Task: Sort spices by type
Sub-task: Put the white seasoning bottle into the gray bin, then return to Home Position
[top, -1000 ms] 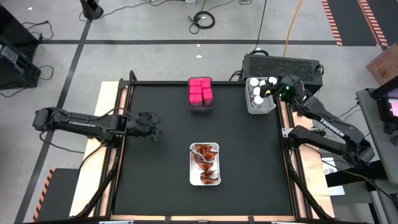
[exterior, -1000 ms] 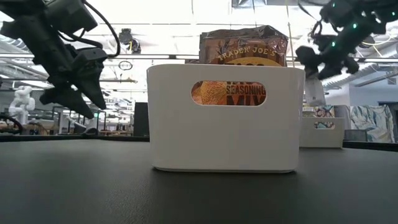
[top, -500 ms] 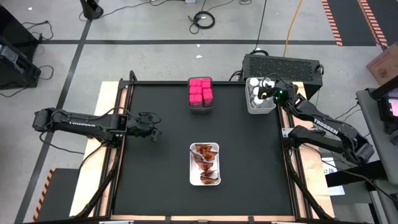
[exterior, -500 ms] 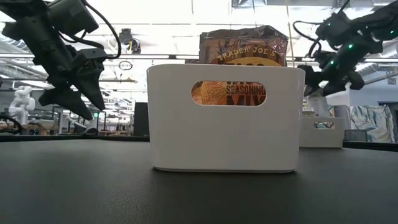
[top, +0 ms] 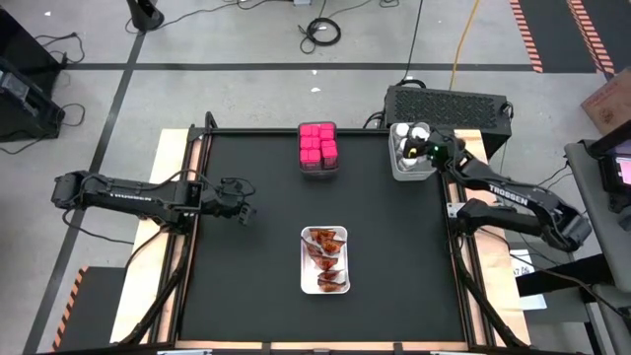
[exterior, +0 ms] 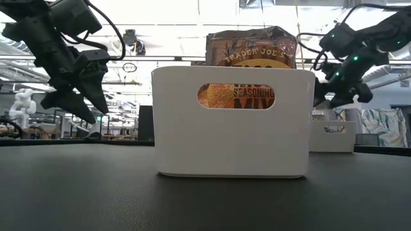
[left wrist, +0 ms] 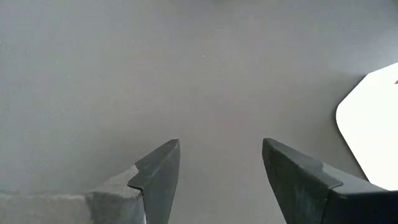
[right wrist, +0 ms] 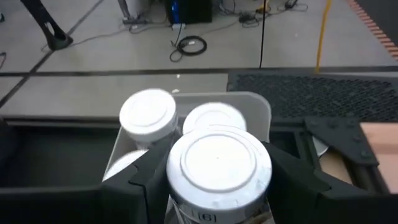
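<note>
Your right gripper (right wrist: pixel 214 186) pinches a round, smooth-capped jar (right wrist: pixel 217 165), upright, over the far-right corner bin (top: pixel 398 170); left gripper (left wrist: pixel 221 171) spread.

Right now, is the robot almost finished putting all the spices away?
Nearly, it seems. The pink boxes sit together in one bin, and the red-orange packets fill the white tray. The right gripper holds one white-capped jar over the grey bin where the other jars stand. Left to do: set that jar down. No loose spice shows on the table. The left gripper waits open.
</note>
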